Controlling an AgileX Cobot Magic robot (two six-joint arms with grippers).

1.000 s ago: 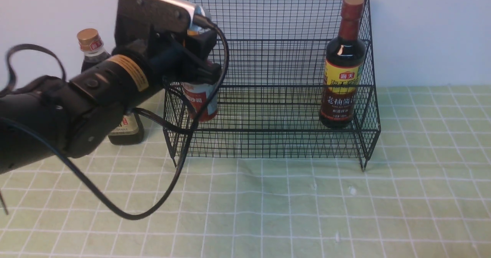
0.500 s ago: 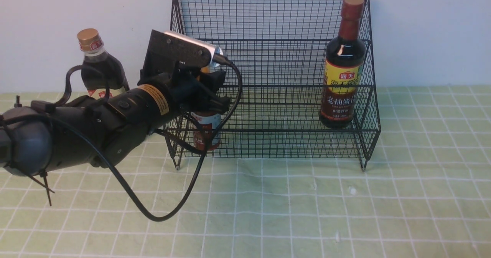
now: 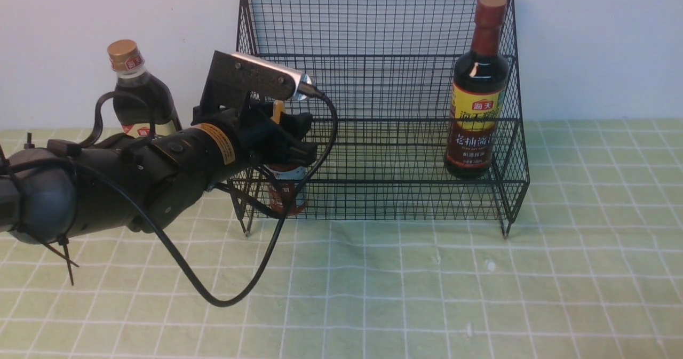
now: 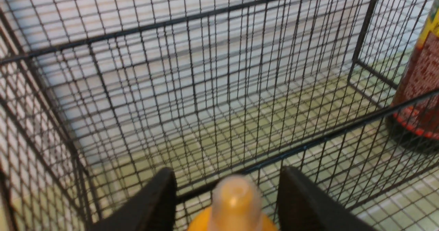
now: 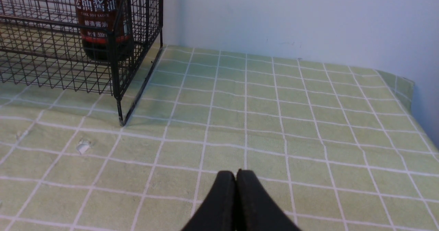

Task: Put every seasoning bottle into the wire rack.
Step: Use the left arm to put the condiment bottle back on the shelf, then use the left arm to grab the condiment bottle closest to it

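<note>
Topple risk at the rack's (image 3: 373, 55) front-left corner.
My left gripper (image 4: 228, 174), jaws apart, straddles the nozzle (image 4: 236, 198) of the small bottle (image 3: 288, 193); a skewed withdrawal would snag it.

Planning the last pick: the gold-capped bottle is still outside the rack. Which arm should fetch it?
Likely left. The gold-capped bottle stands off the wire rack's left end, close to the left end effector; the right end effector sits past the rack's opposite end, farther away.

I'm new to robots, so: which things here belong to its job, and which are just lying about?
Job: wire rack; small red bottle; brown-red-capped bottle; gold-capped bottle, outside the rack.
Just there: green checked tablecloth; white wall.
</note>
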